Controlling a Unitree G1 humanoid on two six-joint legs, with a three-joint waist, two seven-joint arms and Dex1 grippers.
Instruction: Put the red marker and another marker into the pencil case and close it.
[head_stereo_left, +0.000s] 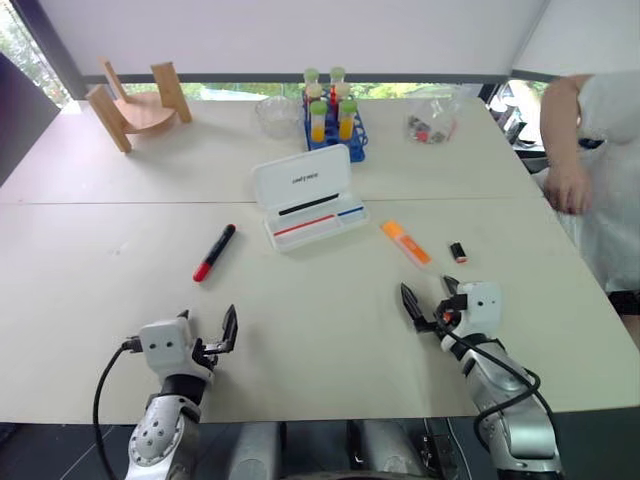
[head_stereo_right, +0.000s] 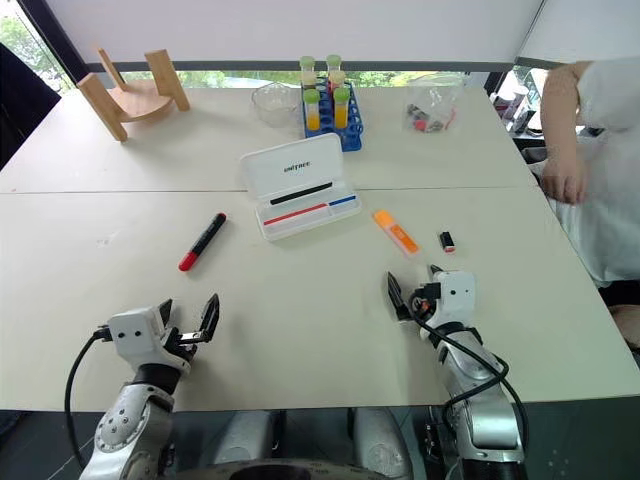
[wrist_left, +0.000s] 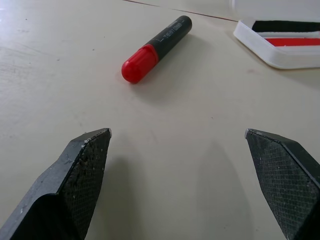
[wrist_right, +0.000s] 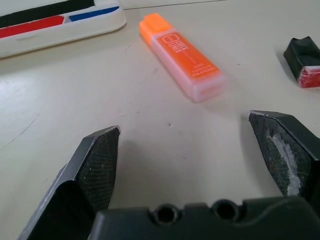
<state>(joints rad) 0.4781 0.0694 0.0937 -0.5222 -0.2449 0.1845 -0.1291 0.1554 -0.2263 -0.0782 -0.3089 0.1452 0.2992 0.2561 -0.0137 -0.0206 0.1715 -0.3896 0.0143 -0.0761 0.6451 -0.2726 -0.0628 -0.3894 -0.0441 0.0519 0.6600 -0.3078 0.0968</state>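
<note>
Two markers to move, one case to shut. Left gripper (head_stereo_left: 218, 337): spread wide, empty, low over the table (head_stereo_left: 90, 300), pointed at the red marker (head_stereo_left: 214, 252), which lies flat and alone just ahead, well short of the fingers. Likely light, stiff, round and smooth, so apt to roll or slip; best pinched across the middle of the barrel, square to its length. One red marker, counted.

Next, the pencil case (head_stereo_left: 305, 196), near the table's middle: lid up, tray facing the arms, three flat strips inside (black, red, blue). Hard plastic, probably light enough to slide when the lid gets pushed; better pressed down from the lid's free edge. One case.

Right of it, the orange highlighter (head_stereo_left: 405, 242), flat on the table between the case and a small black cap (head_stereo_left: 458, 252). Flat-sided, stiff, light, less likely to roll; best held across the narrow flat faces at mid-body. One highlighter, one cap.

Right gripper (head_stereo_left: 430, 298): also wide apart, empty, near the highlighter's closer end, not touching.

Farther back, not for handling: one wooden stand (head_stereo_left: 140, 105), one rack of tubes (head_stereo_left: 333, 115).
</note>
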